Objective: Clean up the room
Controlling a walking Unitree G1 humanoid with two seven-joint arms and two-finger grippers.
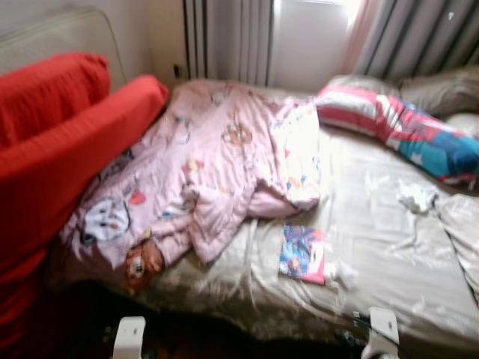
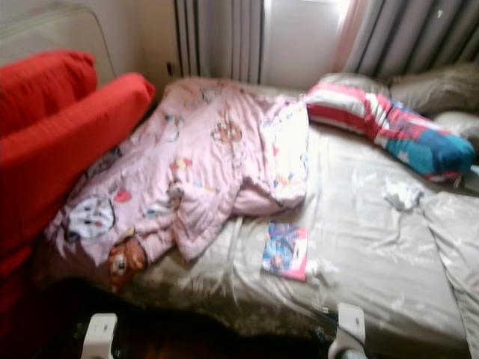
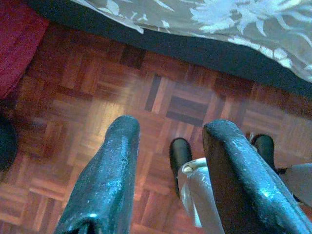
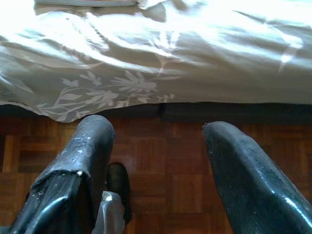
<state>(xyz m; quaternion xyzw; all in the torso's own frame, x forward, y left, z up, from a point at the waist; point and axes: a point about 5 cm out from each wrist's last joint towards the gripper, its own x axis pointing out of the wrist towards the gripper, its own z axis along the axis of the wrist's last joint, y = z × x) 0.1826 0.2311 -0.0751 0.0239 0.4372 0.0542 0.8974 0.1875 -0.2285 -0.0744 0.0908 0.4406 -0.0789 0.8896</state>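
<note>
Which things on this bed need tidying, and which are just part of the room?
To tidy:
pink quilt, bunched up on the bed
book, lying on the sheet near the front edge
white crumpled item, too blurred to identify

Just there:
red cushions
striped pillow
curtains
parquet floor

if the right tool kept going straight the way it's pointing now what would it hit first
Most likely the brown parquet wood floor just short of the bed's edge. The right tool hangs open and empty, aimed down, with the beige leaf-patterned bedsheet lying beyond. Depth is unclear.
</note>
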